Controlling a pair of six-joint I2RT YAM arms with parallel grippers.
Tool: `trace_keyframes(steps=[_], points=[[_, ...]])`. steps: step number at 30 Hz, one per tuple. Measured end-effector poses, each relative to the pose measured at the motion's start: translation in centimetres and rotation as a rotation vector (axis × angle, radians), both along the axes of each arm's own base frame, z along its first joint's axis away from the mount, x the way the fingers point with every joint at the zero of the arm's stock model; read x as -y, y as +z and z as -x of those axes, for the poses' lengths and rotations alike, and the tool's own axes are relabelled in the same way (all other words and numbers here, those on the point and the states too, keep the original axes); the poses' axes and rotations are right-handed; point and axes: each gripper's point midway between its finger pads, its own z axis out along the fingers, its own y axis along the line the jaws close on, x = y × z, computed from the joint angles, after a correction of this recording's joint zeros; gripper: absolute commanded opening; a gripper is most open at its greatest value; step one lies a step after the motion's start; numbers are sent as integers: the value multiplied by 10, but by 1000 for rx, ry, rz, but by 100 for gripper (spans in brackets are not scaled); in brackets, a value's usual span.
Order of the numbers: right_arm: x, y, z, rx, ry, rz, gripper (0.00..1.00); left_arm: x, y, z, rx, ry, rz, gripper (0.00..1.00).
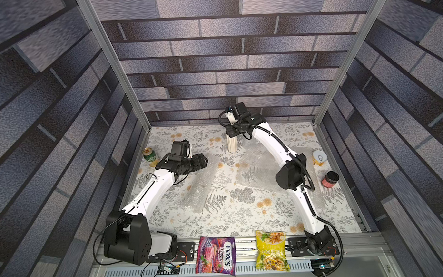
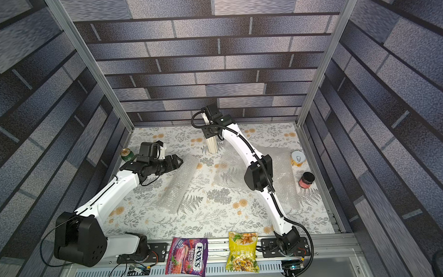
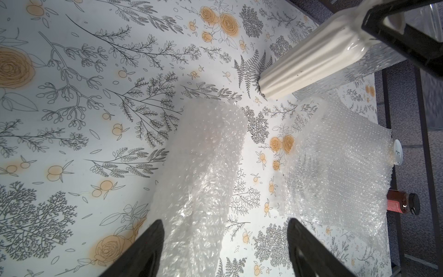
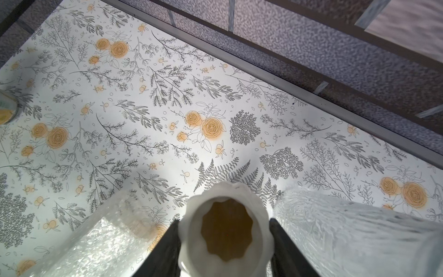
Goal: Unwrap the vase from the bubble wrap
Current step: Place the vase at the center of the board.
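Observation:
The white ribbed vase point(image 1: 232, 144) point(image 2: 212, 145) stands upright and bare near the back of the table in both top views. My right gripper point(image 4: 224, 221) is shut on the vase point(image 4: 226, 230) at its rim, one jaw on each side. The left wrist view shows the vase point(image 3: 309, 62) from the side. A roll of bubble wrap point(image 1: 202, 188) point(image 2: 179, 183) lies left of centre, below my open left gripper point(image 3: 225, 225) point(image 1: 203, 161). A flat bubble wrap sheet point(image 1: 257, 168) point(image 3: 340, 163) lies under the right arm.
A green can point(image 1: 149, 154) stands at the left edge. A yellow can point(image 1: 319, 158) and a red jar point(image 1: 330, 179) stand at the right edge. A purple candy bag point(image 1: 215, 254) and a yellow snack bag point(image 1: 272, 250) lie on the front rail. Walls enclose the table.

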Motion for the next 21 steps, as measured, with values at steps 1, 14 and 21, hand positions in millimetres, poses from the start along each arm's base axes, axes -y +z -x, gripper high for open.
trace_keyframes(steps=[1, 14, 21], points=[[-1, 0, -2, 5, -2, -6, 0, 0, 0, 0, 0, 0, 0, 82], [-3, -2, -15, 23, -31, -67, 0, 0, 0, 0, -3, 0, -1, 82], [0, -2, -19, 27, -52, -102, 0, 0, -1, 1, -3, 0, -1, 82]])
